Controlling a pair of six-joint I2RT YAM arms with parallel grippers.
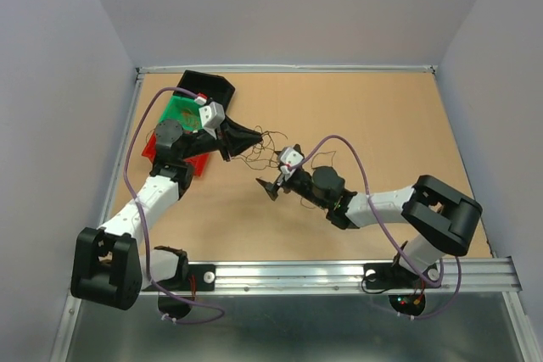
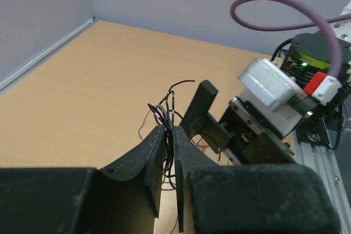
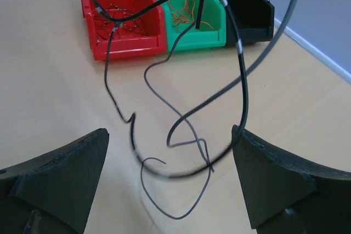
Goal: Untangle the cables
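left jaws: nearly pressed together, pinching a clump of thin black cables (image 2: pixel 166 118) at the tips; lower centre of the left wrist view
right jaws: spread wide and gripping nothing; one jaw at lower left, the other at lower right of the right wrist view
cables: black strands fan out from the left jaws, near the centre of the top view; in the right wrist view they come down from the top of the frame and loop between the right jaws; cannot tell whether a strand touches the right-hand jaw
jaws to jaws: facing each other mid-frame in the top view, near but apart
surface (image 3: pixel 49 80): tan board under the loops
red bin (image 3: pixel 123 39): top of the right wrist view, dark thin wires inside
green bin (image 3: pixel 192 36): touching the red bin's right side, orange wires inside
black bin (image 3: pixel 249 12): right end of the row, contents not visible
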